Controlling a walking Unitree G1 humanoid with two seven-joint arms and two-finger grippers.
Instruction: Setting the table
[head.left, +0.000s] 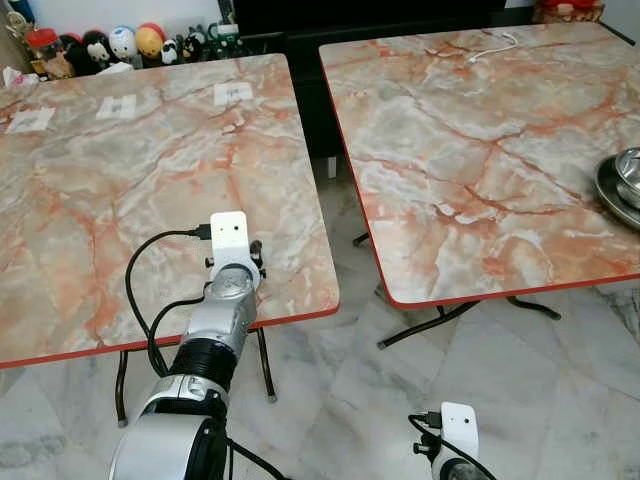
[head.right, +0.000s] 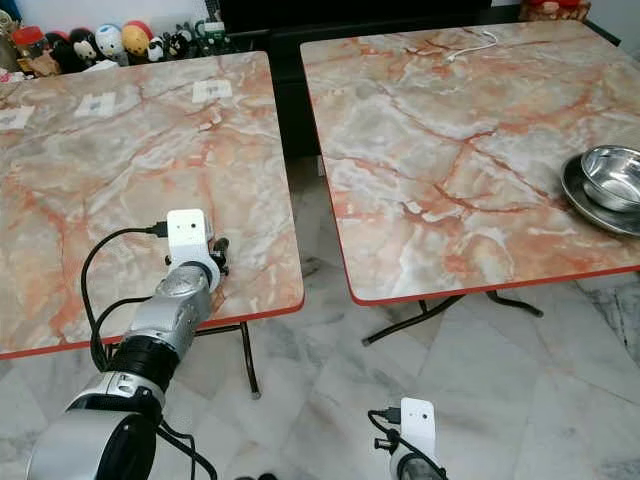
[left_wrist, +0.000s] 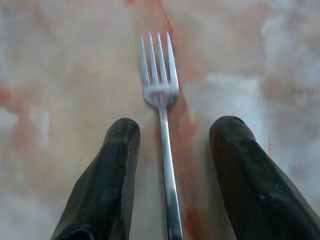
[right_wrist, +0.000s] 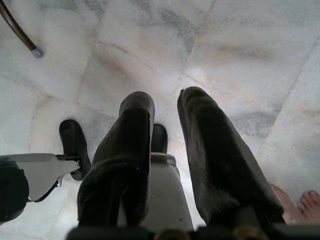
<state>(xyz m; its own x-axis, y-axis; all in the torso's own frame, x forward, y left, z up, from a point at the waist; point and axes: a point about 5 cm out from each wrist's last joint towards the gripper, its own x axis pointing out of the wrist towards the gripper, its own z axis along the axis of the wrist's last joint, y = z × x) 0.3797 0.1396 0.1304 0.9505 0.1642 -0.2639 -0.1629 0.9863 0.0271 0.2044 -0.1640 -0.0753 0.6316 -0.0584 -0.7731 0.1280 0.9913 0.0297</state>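
Observation:
A silver fork (left_wrist: 160, 90) lies flat on the marble top of the left table (head.left: 120, 200), tines pointing away from my wrist. My left gripper (left_wrist: 175, 130) hovers low over it near the table's front right corner, open, with one black finger on each side of the handle and not touching it. A steel bowl (head.right: 612, 172) rests on a steel plate (head.right: 590, 208) at the right edge of the right table (head.left: 480, 150). My right gripper (right_wrist: 166, 95) hangs idle low over the floor, its fingers a narrow gap apart with nothing between them.
A strip of marble floor (head.left: 335, 250) separates the two tables. Small white paper labels (head.left: 233, 93) lie on the left table's far side, and toy figures (head.left: 120, 42) line the wall behind it. A white cable (head.left: 495, 42) lies at the right table's back. A person's toes (right_wrist: 295, 200) show on the floor.

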